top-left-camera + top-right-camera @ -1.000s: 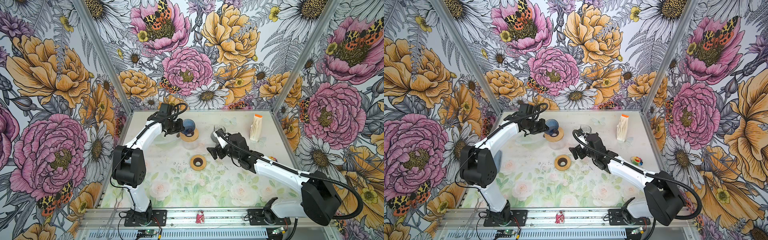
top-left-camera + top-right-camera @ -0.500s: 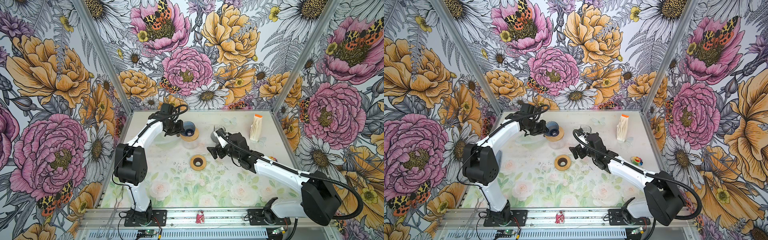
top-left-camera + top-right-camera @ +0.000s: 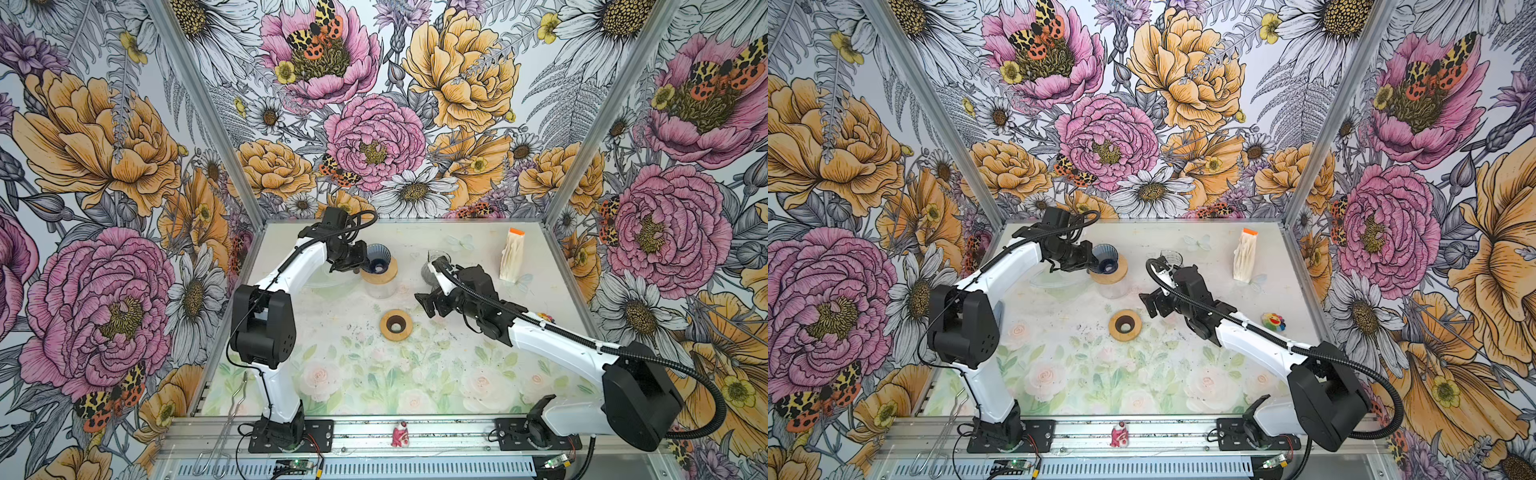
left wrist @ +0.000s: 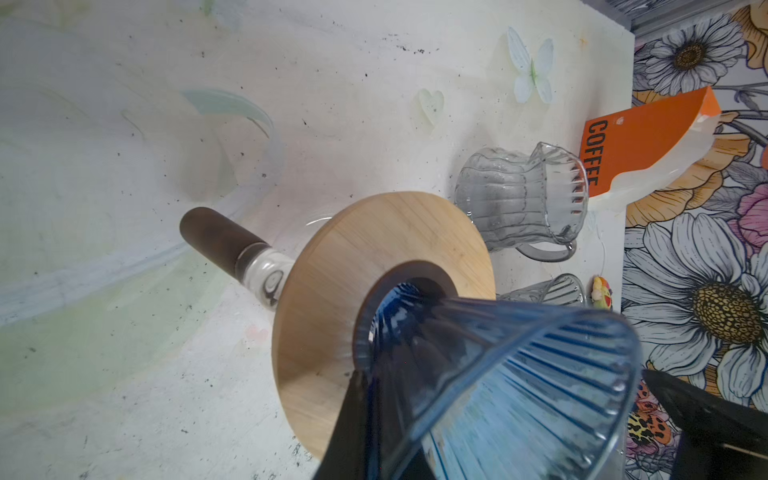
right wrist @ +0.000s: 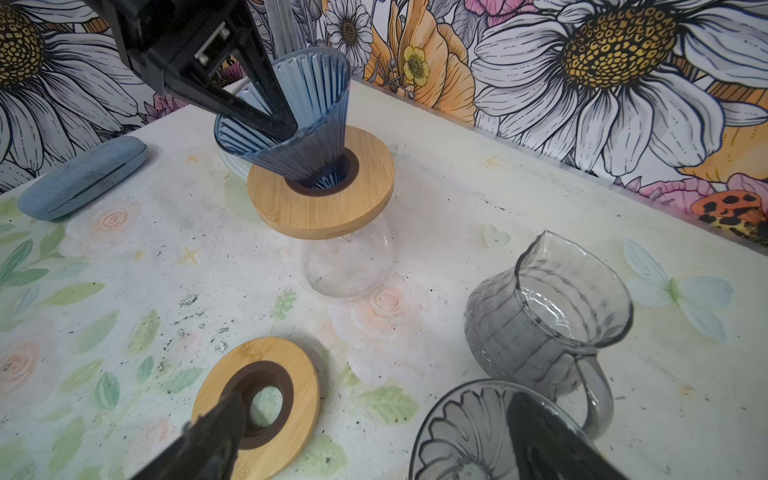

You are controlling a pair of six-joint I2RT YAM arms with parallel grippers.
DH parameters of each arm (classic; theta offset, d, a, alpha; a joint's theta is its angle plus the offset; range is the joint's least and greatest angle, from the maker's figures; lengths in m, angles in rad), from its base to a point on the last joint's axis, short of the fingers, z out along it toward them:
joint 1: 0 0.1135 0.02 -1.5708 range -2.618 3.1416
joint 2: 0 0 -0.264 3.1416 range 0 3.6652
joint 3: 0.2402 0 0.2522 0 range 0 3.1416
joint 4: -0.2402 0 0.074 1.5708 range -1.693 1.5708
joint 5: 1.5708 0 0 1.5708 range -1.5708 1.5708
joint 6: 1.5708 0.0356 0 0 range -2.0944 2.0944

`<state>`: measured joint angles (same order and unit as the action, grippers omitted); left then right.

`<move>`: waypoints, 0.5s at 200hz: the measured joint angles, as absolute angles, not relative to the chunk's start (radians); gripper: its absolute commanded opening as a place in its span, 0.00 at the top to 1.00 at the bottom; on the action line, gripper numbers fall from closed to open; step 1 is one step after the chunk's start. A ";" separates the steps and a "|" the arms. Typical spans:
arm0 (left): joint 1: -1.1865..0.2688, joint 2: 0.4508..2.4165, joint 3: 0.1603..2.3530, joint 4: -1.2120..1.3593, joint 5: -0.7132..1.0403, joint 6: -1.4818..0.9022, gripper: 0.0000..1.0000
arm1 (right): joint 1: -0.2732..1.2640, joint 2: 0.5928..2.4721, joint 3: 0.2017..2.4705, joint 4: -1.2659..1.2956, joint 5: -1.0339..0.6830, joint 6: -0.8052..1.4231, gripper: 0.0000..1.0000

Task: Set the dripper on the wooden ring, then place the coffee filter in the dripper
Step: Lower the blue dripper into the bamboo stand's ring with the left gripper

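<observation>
The left arm stretches far forward, its left gripper [image 3: 362, 262] clamped on the rim of the blue ribbed dripper [image 3: 379, 257]. The dripper leans, its narrow end seated in a wooden collar [image 3: 389, 273] atop a glass carafe [image 3: 381, 289]. The right gripper [image 3: 424, 304], fingers wide apart, hovers beside a loose wooden ring [image 3: 396, 325] and a grey pitcher [image 5: 544, 316]. An orange-topped white pack [image 3: 512, 255] stands upright at the back right, well apart.

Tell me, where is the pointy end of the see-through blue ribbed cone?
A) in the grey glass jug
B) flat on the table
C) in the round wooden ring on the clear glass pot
C: the blue ribbed cone pokes into the hole of the round wooden ring resting on the clear glass pot.
</observation>
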<state>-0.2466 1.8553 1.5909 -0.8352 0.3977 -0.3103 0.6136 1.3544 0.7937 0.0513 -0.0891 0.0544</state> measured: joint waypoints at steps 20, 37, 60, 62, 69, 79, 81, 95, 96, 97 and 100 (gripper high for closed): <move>-0.246 1.855 1.596 -0.850 0.397 -0.302 0.92 | 0.614 1.356 0.794 0.052 -0.089 0.054 0.00; -0.245 1.855 1.602 -0.868 0.393 -0.294 0.92 | 0.614 1.358 0.794 0.052 -0.089 0.054 0.00; -0.244 1.855 1.614 -0.904 0.386 -0.278 0.92 | 0.614 1.358 0.794 0.052 -0.089 0.054 0.01; -0.244 1.855 1.615 -0.907 0.386 -0.276 0.92 | 0.614 1.358 0.794 0.052 -0.089 0.054 0.01; -0.244 1.855 1.620 -0.921 0.382 -0.270 0.92 | 0.614 1.359 0.794 0.053 -0.089 0.054 0.01; -0.244 1.855 1.626 -0.941 0.375 -0.260 0.92 | 0.614 1.361 0.794 0.055 -0.089 0.054 0.01; -0.243 1.855 1.628 -0.945 0.375 -0.257 0.92 | 0.614 1.362 0.794 0.056 -0.090 0.054 0.00; -0.240 1.855 1.636 -0.971 0.370 -0.245 0.92 | 0.614 1.366 0.794 0.056 -0.090 0.054 0.00; -0.240 1.855 1.636 -0.973 0.370 -0.244 0.92 | 0.614 1.366 0.794 0.056 -0.090 0.054 0.00; -0.240 1.855 1.636 -0.975 0.369 -0.243 0.92 | 0.614 1.366 0.794 0.056 -0.089 0.054 0.00; -0.239 1.855 1.637 -0.979 0.368 -0.241 0.92 | 0.614 1.367 0.794 0.056 -0.090 0.054 0.01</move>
<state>-0.2394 1.8549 1.6371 -0.9794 0.3676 -0.2413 0.6140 1.3674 0.7937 0.0563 -0.0898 0.0544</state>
